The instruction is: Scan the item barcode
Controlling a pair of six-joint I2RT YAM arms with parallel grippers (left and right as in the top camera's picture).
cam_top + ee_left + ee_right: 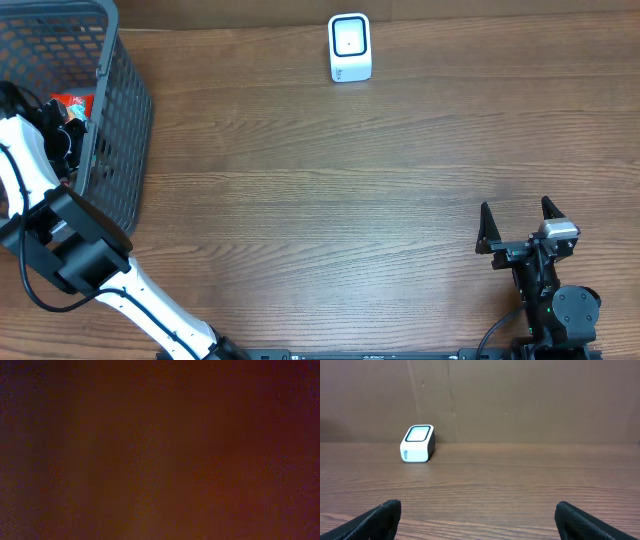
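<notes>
Grey-walled, the plastic mesh basket stands at the far left corner of the brown wood-grain table. Inside it lies a red-orange packaged item, only partly visible past the rim. The white left arm reaches down into the basket, and the left gripper sits beside the item. From overhead its jaws are hidden, and the left wrist view is only a dark reddish blur, so whether the claw is holding anything cannot be told. A white box-shaped barcode scanner with a dark-framed window stands at the far edge, well apart from the basket. The right gripper rests at the near right, jaws spread wide and empty, facing the scanner across bare table.
</notes>
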